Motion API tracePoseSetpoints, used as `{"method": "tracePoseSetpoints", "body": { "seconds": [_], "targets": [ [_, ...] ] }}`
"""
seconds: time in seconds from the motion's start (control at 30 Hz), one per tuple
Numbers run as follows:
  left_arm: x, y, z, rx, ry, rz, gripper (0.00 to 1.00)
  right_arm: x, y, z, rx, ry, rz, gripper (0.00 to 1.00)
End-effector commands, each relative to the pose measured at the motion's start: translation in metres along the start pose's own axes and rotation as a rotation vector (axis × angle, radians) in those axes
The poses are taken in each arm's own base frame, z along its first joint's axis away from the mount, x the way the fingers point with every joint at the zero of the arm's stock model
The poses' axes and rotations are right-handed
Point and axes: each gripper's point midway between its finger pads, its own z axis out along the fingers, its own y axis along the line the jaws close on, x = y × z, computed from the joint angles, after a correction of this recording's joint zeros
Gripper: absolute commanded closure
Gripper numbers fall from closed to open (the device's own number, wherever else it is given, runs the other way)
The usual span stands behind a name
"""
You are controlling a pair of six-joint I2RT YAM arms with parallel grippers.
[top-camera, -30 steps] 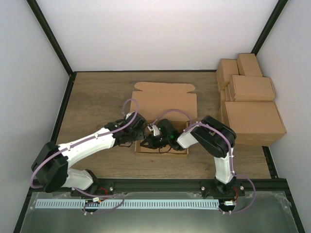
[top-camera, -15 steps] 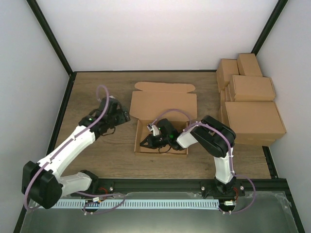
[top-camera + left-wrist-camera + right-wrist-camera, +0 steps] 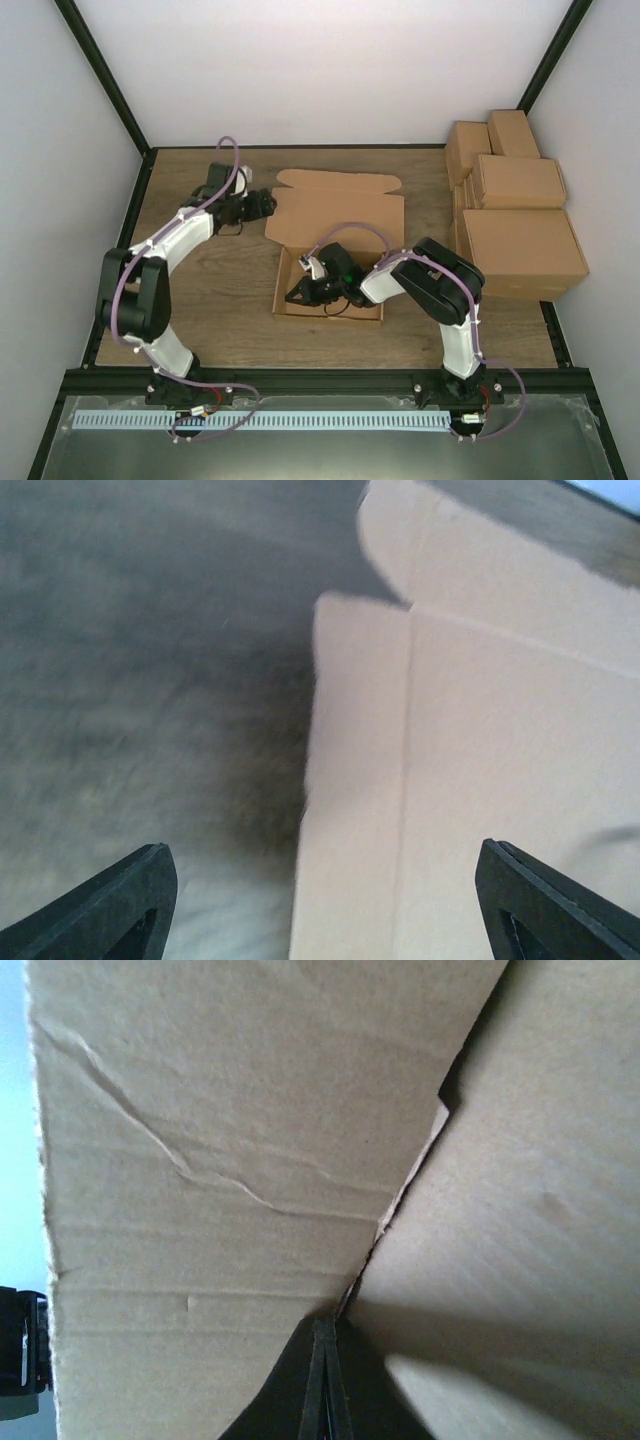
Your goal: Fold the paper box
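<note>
The paper box (image 3: 335,212) lies mid-table, its lid panel flat at the back and its shallow tray (image 3: 372,312) at the front. My left gripper (image 3: 264,206) is open at the lid's left edge. In the left wrist view the lid's edge (image 3: 360,780) runs between its wide-apart fingertips (image 3: 120,905), and the gripper (image 3: 325,910) holds nothing. My right gripper (image 3: 298,294) is inside the tray at its left wall. In the right wrist view its gripper (image 3: 325,1375) is shut and pressed into the corner where two cardboard walls (image 3: 230,1140) meet.
Several finished brown cartons (image 3: 512,210) are stacked along the right side of the table. Black frame posts and white walls border the table (image 3: 200,290) at the left, back and right.
My left arm has swung away from the tray's front left, out to the left and back to the lid's left edge. The right gripper has stayed in the tray, shifting slightly left.
</note>
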Motion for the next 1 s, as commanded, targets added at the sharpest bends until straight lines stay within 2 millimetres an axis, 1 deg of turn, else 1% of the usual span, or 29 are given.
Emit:
{"method": "tracePoseSetpoints", "body": {
  "seconds": [0.0,0.07,0.17,0.23,0.3,0.47,0.57,0.63,0.67,0.73,0.8,0.9,0.97],
  "targets": [
    [-0.035,-0.028,0.019,0.112,-0.036,0.119,0.15,0.001,0.003,0.007,0.012,0.017,-0.025,0.99],
    [-0.037,-0.026,0.034,0.1,-0.008,0.12,0.15,0.0,0.003,0.007,0.016,0.014,-0.03,0.99],
    [-0.038,-0.02,0.052,0.076,0.028,0.121,0.19,-0.001,0.003,0.006,0.025,0.013,-0.038,0.99],
    [-0.036,-0.023,0.06,0.102,0.051,0.119,0.22,-0.001,0.003,0.006,0.029,0.01,-0.042,0.99],
    [-0.033,-0.026,0.066,0.132,0.07,0.111,0.24,-0.002,0.003,0.005,0.032,0.009,-0.044,0.99],
    [-0.024,-0.036,0.076,0.194,0.11,0.109,0.24,-0.002,0.004,0.006,0.03,0.008,-0.045,0.99],
    [-0.021,-0.033,0.079,0.173,0.121,0.116,0.26,-0.004,0.005,0.007,0.028,0.008,-0.049,0.99],
    [-0.019,-0.033,0.08,0.177,0.127,0.118,0.33,-0.005,0.005,0.007,0.028,0.008,-0.053,0.99],
    [-0.018,-0.033,0.08,0.181,0.128,0.121,0.39,-0.006,0.006,0.007,0.03,0.006,-0.056,0.99],
    [-0.017,-0.037,0.078,0.188,0.126,0.133,0.56,-0.007,0.006,0.008,0.033,0.008,-0.059,0.99],
    [-0.017,-0.038,0.075,0.177,0.116,0.138,0.68,-0.009,0.006,0.009,0.036,0.008,-0.062,0.99],
    [-0.019,-0.043,0.064,0.179,0.086,0.141,0.77,-0.009,0.006,0.01,0.036,0.013,-0.065,0.99],
    [-0.019,-0.048,0.055,0.18,0.058,0.153,0.8,-0.008,0.006,0.012,0.036,0.02,-0.065,0.99]
  ]
}}
